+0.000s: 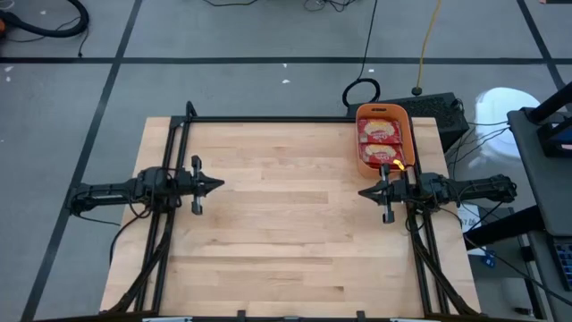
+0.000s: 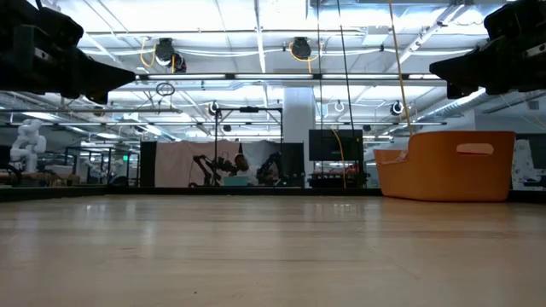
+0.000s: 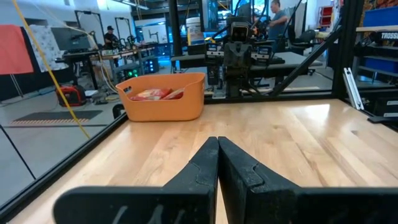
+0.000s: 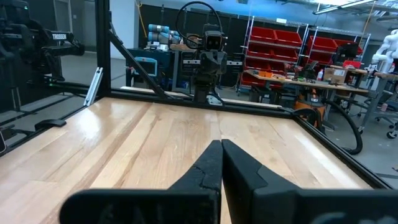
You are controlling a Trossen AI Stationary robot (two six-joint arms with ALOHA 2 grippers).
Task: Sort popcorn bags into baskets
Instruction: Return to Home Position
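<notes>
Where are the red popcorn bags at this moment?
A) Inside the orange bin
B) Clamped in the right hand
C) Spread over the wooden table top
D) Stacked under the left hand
A: in the high view the popcorn bags lie inside the orange bin, while the left hand and the right hand are shut with nothing in them.

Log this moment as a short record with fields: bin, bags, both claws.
Bin: orange bin at the far right corner of the table, beside the right arm
Bags: two red popcorn bags face up inside the bin, one behind the other; any beneath are hidden
Left claw: left claw shut, empty, raised over the table's left side, pointing toward the middle
Right claw: right claw shut, empty, raised over the right side, facing the left one
Loose bags: none seen on the wood
</notes>
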